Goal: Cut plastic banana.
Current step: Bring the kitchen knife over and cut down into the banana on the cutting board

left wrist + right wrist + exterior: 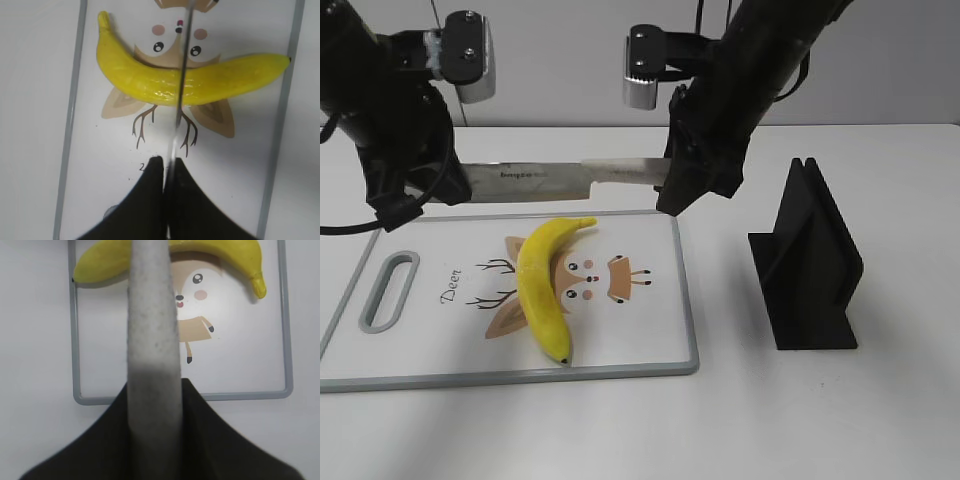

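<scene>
The plastic banana (pixel 542 290) is glossy yellow and lies on a white cutting board (pixel 640 335) with a grey rim and a deer picture. A kitchen knife (pixel 535 181) hangs level above the board's far edge, over the banana's stem end. My left gripper (pixel 442 192) is shut on the blade's end, and my right gripper (pixel 670 190) is shut on the pale grey handle. In the left wrist view the thin blade (pixel 181 75) runs from my jaws (pixel 169 162) across the banana (pixel 190 82). In the right wrist view the handle (pixel 152 315) sits between my jaws (pixel 152 385) and hides the middle of the banana (pixel 100 260).
A black slotted knife stand (pixel 810 265) stands on the white table to the right of the board. The board has a grip slot (pixel 388 290) at its left end. The board also shows in the left wrist view (pixel 100 175) and the right wrist view (pixel 240 370).
</scene>
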### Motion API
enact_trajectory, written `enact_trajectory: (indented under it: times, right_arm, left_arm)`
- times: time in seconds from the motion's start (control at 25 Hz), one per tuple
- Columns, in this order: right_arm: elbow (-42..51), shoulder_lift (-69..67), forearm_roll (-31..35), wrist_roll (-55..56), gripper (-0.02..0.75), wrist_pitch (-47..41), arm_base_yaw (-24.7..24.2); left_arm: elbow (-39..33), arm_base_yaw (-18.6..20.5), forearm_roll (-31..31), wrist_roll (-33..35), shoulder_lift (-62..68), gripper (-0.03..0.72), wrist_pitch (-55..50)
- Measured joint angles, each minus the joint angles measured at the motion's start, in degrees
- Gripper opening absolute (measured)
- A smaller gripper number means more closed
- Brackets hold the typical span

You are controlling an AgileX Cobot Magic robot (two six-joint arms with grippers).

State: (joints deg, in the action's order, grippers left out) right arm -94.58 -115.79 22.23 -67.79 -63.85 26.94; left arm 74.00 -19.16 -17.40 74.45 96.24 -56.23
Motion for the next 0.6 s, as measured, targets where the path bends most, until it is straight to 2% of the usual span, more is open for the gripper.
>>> enact_trajectory:
  times: [0.6]
  right_arm:
    - [0.00, -9.60, -3.64, 2.86, 0.205, 2.96, 0.00]
  left_arm:
    - [-2.30, 0.00, -2.17, 0.06, 12.70, -0.011, 7.91]
